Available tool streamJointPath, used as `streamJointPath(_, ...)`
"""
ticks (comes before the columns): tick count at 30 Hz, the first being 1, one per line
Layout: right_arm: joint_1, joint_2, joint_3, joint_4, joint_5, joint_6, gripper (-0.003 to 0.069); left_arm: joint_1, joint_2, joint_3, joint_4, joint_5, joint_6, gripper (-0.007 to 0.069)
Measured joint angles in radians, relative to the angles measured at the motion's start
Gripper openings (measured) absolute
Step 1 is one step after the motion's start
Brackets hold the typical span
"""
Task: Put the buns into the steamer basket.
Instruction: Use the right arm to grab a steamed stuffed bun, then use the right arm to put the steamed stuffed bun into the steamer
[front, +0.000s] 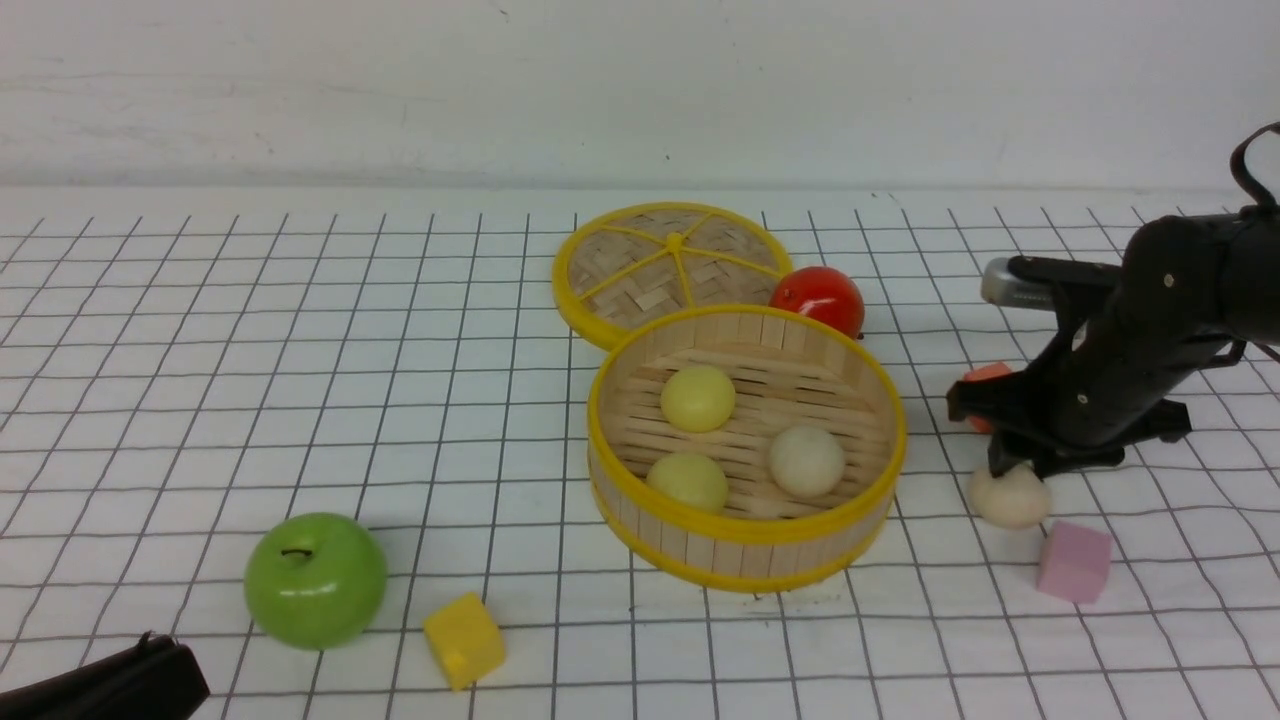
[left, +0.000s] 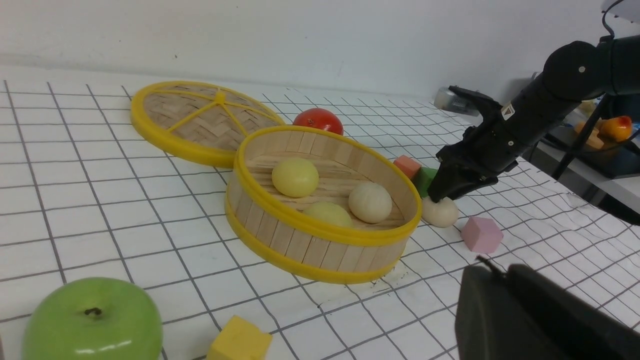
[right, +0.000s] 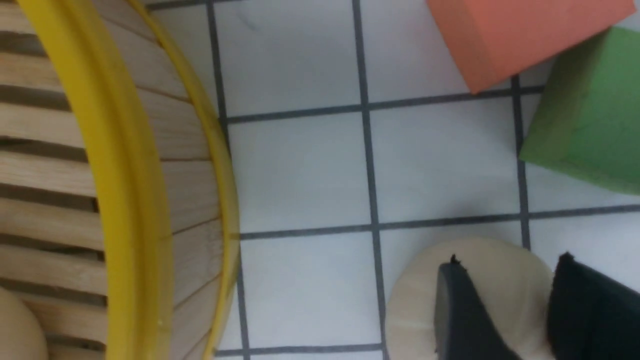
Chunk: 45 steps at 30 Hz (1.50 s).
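Front view: right arm (front: 1150, 330) angled down, right gripper (front: 1012, 468) astride the cream bun (front: 1012, 502); clamped or not, unclear

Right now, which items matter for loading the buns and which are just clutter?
Job: basket, three buns inside it, fourth bun at right claw.
Clutter: lid, tomato, apple, yellow cube, pink cube, orange cube, green cube.

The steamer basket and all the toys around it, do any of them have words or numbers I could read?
No text can be read in any view.
On the right arm: one small white sticker, its mark too small to read.
The steamer basket, lid, apple, tomato, yellow cube and pink cube: plain, nothing written on them.
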Motion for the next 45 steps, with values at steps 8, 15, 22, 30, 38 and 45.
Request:
streamJointPath(8, 0.000, -0.005, 0.000, 0.001, 0.033, -0.042, 0.0013, 0.000, 0.000, 0.000, 0.000, 0.000, 0.000, 0.0039)
streamJointPath(15, 0.020, -0.129, 0.000, 0.121, 0.105, -0.135, 0.0005, 0.000, 0.000, 0.000, 0.000, 0.000, 0.000, 0.0039)
streamJointPath(22, 0.126, -0.181, -0.070, 0.287, 0.055, -0.272, 0.0011, 0.000, 0.000, 0.000, 0.000, 0.000, 0.000, 0.0048)
streamJointPath(30, 0.172, 0.016, -0.200, 0.327, -0.090, -0.294, 0.0030, 0.000, 0.000, 0.000, 0.000, 0.000, 0.000, 0.0056)
streamJointPath(38, 0.172, 0.117, -0.243, 0.341, -0.099, -0.294, 0.0269, 0.000, 0.000, 0.000, 0.000, 0.000, 0.000, 0.0057)
streamJointPath(45, 0.172, -0.050, -0.244, 0.280, 0.043, -0.281, 0.0459, 0.000, 0.000, 0.000, 0.000, 0.002, 0.000, 0.0061)
